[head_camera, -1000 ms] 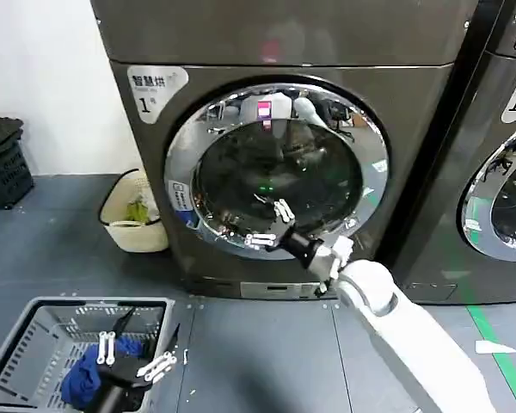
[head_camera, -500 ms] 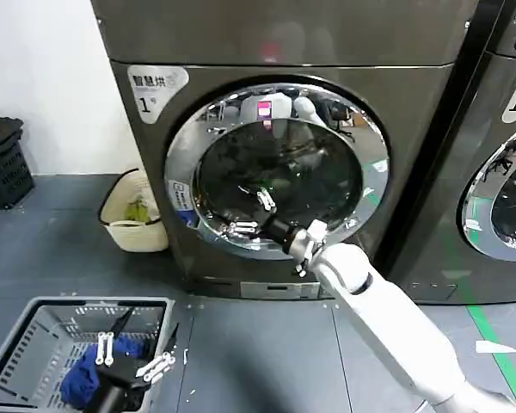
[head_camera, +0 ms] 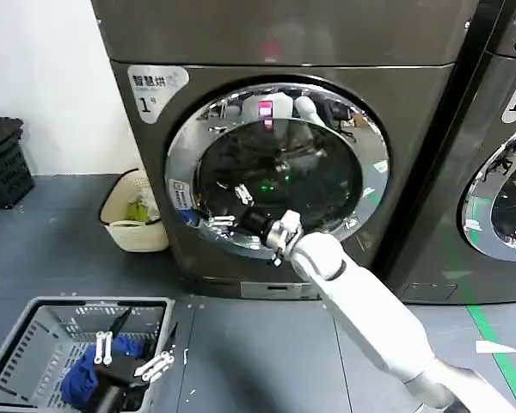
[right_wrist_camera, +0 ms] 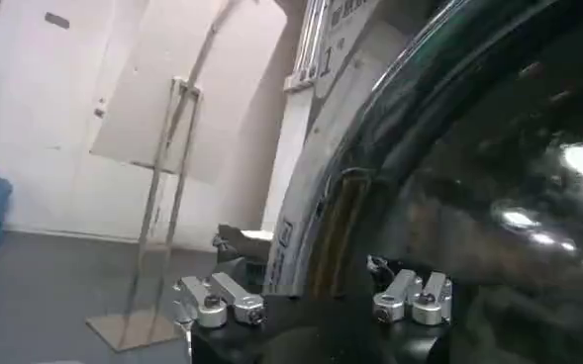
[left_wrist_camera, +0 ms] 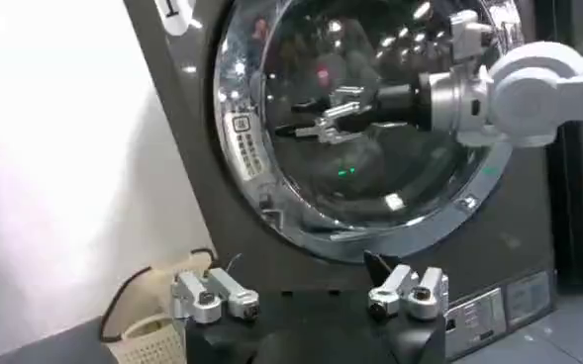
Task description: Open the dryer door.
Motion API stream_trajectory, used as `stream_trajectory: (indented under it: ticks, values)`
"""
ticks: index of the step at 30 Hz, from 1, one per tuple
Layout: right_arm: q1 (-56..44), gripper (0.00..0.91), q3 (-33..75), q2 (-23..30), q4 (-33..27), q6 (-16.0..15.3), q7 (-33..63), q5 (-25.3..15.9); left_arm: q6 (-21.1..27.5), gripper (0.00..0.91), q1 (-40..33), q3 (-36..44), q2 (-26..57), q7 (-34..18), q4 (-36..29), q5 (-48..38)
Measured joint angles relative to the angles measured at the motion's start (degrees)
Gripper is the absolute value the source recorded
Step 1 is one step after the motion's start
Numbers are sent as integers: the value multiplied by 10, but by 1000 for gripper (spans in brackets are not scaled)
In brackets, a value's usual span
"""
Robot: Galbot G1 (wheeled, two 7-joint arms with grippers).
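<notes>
The dryer door (head_camera: 277,169) is shut, flush w/ the front of the machine marked "1", chrome ring all round the dark glass. The right gripper (head_camera: 228,206) reaches across the glass toward the ring's left side, fingers spread wide, nothing held. One finger sits over the glass, the other near the lower-left of the chrome ring. Prob. aiming for the door's free edge, since that's where a pull would swing it out; the hinge side can't be made out. In the left wrist view the same gripper (left_wrist_camera: 333,116) hangs in front of the glass, just off the inner rim; whether it touches, can't tell.

The left gripper (head_camera: 133,354) is parked low over the grey laundry basket (head_camera: 17,340) on the floor, fingers apart and empty, out of the door's swing path. Step in hand looks like approach, no grasp yet.
</notes>
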Motion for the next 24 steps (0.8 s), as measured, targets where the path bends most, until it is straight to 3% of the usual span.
stream_trajectory:
  ticks: [24]
  values:
    - [53,907,-22,54,-108,21,-51,-4,1,907,4,0,-1,0,-3,0]
